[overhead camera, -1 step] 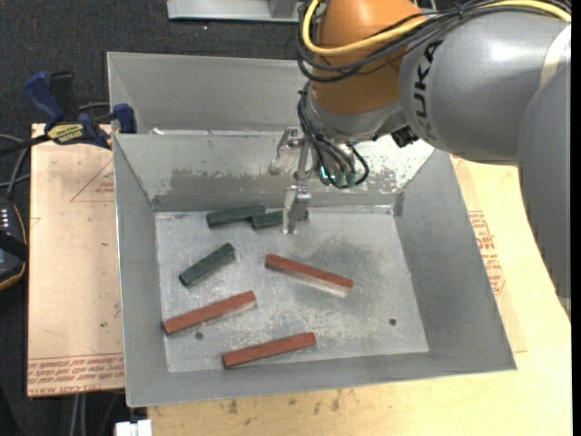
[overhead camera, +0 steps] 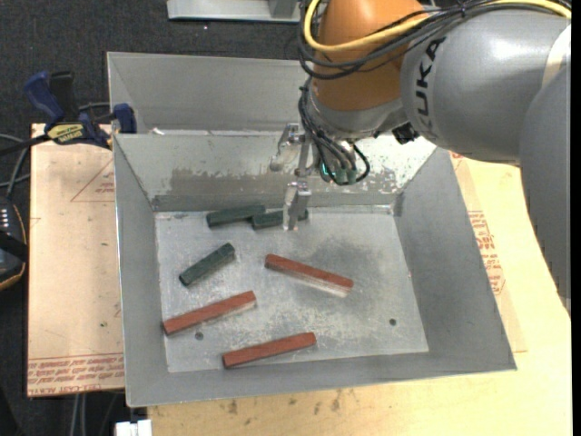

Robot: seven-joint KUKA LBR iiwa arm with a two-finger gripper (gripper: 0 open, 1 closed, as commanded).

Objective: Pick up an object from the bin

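Round my bin (overhead camera: 200,89) the floor (overhead camera: 91,16) is dark, almost black, with a fine speckled weave like carpet. I see it from 9 o'clock round to 12 o'clock. At 12 o'clock a flat, pale grey slab (overhead camera: 227,7) lies on it, just beyond the bin's back rim, with its long side running level with that rim. At 9 o'clock thin black cables (overhead camera: 13,143) curl at the edge. The light comes from above, and the shadows are soft.
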